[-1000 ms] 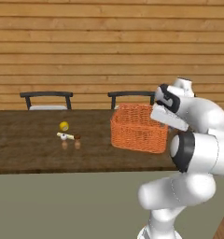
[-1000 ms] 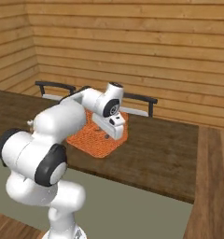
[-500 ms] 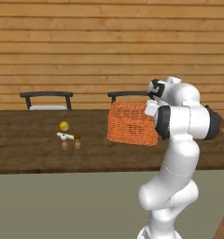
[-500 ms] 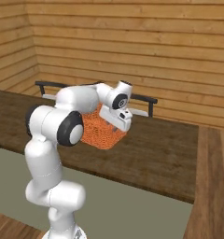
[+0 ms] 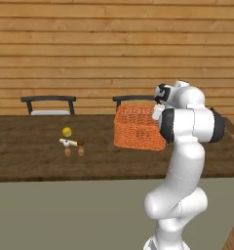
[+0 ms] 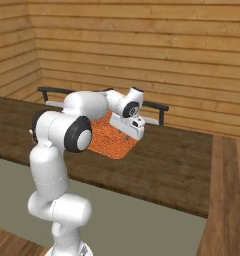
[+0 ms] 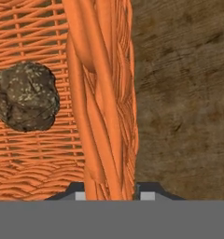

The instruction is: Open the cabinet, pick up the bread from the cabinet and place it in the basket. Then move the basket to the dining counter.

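The dining counter (image 5: 31, 151) runs the whole width of the left base view, dark wood with loads of bare top either side of the basket and a plain grey-green front below. The arm stands up from the base, elbow bent high, wrist folded over to the basket's right rim. The basket (image 5: 138, 128) looks a bit tilted over the counter; can't tell if its bottom touches the wood. The gripper (image 7: 109, 193) is clamped on that basket wall, the rim running up between the fingertips in the hand view. The bread (image 7: 24, 95) is lying inside on the mesh floor. Few small bits (image 5: 71, 142) sit on the counter well left of the basket.
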